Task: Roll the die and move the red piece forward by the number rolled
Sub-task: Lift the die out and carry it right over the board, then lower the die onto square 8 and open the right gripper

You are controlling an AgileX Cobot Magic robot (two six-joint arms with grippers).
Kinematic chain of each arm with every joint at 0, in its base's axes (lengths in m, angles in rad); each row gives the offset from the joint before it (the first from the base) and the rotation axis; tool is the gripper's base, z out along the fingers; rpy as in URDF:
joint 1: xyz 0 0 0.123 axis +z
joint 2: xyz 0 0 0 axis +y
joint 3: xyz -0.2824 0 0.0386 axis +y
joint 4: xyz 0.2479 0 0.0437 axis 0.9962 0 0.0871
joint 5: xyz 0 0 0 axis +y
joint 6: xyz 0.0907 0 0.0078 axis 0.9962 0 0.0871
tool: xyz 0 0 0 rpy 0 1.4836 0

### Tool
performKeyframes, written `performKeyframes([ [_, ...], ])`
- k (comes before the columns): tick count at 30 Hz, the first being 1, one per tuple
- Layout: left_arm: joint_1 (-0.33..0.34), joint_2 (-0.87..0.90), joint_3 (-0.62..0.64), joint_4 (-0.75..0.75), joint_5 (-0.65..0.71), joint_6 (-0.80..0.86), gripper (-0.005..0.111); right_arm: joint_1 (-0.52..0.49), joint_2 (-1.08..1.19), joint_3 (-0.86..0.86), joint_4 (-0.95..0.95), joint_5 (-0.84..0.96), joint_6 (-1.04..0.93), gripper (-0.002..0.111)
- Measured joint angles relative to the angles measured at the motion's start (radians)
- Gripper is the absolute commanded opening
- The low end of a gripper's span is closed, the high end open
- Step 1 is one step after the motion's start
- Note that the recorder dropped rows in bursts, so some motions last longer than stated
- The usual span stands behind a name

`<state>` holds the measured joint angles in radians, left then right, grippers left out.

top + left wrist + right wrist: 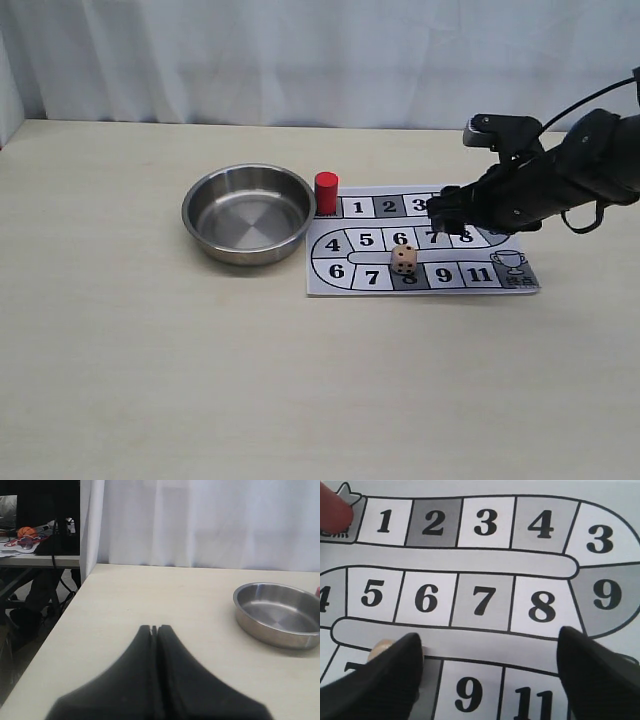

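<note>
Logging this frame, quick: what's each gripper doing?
Left gripper: closed, holding nothing.
Right gripper: open, holding nothing.

Numbers are printed in the squares of the board (325, 285). One row is read as 1, 2, 3, 4, followed by 3 and 9 on the bend. The next row is read as 4, 5, 6, 7, 8, and the last as 6, 7, then 9 and 11. A star (347, 495) is drawn before the 1 and a cup sign (511, 263) after the 11. Dark pips are seen on the die (404, 260), but they cannot be counted.
</note>
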<state>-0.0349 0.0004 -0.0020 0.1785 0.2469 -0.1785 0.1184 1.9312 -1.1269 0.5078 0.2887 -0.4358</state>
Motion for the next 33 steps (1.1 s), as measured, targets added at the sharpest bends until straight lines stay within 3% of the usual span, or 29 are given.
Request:
performKeyframes([
  [10, 0.0, 0.0, 0.0, 0.0, 0.0, 0.0, 0.0, 0.0, 0.0, 0.0, -0.047, 0.002, 0.026, 0.06],
  [12, 0.0, 0.0, 0.0, 0.0, 0.0, 0.0, 0.0, 0.0, 0.0, -0.005, -0.047, 0.036, 0.028, 0.053],
  [13, 0.0, 0.0, 0.0, 0.0, 0.0, 0.0, 0.0, 0.0, 0.0, -0.011, -0.049, 0.058, 0.028, 0.044],
  [18, 0.0, 0.0, 0.0, 0.0, 0.0, 0.0, 0.0, 0.0, 0.0, -0.107, -0.049, 0.366, 0.015, 0.02],
  [21, 0.0, 0.0, 0.0, 0.0, 0.0, 0.0, 0.0, 0.018, 0.0, -0.112, -0.081, 0.433, 0.011, 0.004],
  [27, 0.0, 0.0, 0.0, 0.0, 0.0, 0.0, 0.0, 0.135, 0.011, -0.112, -0.097, 0.378, 0.011, 0.004],
  [33, 0.0, 0.0, 0.0, 0.0, 0.0, 0.0, 0.0, 0.15, 0.07, -0.112, -0.17, 0.344, 0.037, 0.004],
])
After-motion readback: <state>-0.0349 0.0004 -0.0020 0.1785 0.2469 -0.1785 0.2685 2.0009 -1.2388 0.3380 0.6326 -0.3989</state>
